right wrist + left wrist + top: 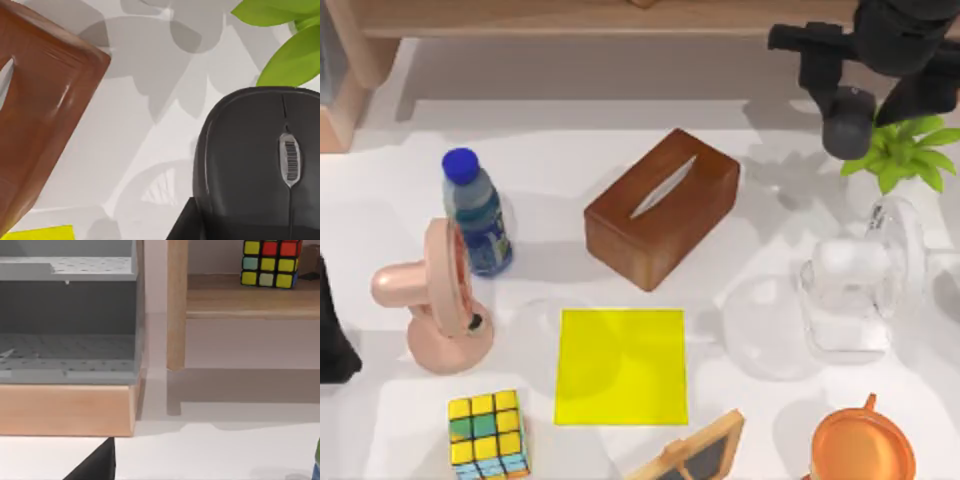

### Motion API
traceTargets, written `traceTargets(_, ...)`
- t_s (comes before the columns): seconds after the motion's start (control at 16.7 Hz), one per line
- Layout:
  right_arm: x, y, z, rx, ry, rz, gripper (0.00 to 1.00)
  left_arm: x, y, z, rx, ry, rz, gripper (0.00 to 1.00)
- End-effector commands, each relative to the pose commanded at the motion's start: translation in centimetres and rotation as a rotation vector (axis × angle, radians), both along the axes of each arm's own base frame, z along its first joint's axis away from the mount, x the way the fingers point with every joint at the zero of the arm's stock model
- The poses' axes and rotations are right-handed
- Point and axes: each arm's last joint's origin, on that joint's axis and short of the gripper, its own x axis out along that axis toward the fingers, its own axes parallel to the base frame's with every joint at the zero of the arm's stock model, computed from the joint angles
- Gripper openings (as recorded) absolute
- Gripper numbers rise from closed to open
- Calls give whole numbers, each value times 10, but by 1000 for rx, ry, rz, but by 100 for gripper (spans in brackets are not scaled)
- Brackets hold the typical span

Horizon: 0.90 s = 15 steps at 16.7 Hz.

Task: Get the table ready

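The right gripper (848, 118) is being held high over the far right part of the surface — a dark computer mouse (260, 165) is being carried in it. The left arm is being kept parked at the left edge.

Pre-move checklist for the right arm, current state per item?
1. Grip: the mouse sits tight against the right hand, lifted off the table. ok.
2. Yellow mat, if that is the drop spot, has nothing on it. ok.
3. Straight line to the mat: the brown tissue box lies along it, and the clearance over it is unclear. cannot tell.
4. Plant: its leaves are close beside the mouse; contact is unclear. cannot tell.
5. White desk fan stands to the right of the mat, apart from it. ok.
6. Left arm is parked at the table's left edge, away from the mat. ok.
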Motion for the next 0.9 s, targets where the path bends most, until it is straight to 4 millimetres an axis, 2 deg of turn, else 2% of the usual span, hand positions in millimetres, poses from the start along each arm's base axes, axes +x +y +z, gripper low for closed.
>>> traceTargets(0.24, -40, 90, -34, 11, 45, 99, 0, 0, 0, 0, 0, 0, 0, 100)
traceTargets(0.48, -83, 157, -78, -5, 91, 174, 0, 0, 0, 0, 0, 0, 0, 100)
traceTargets(0.66, -105, 185, -112, -32, 117, 196, 0, 0, 0, 0, 0, 0, 0, 100)
traceTargets(0.78, -111, 194, -131, -49, 129, 197, 0, 0, 0, 0, 0, 0, 0, 100)
traceTargets(0.9, -113, 198, -142, -59, 134, 194, 0, 0, 0, 0, 0, 0, 0, 100)
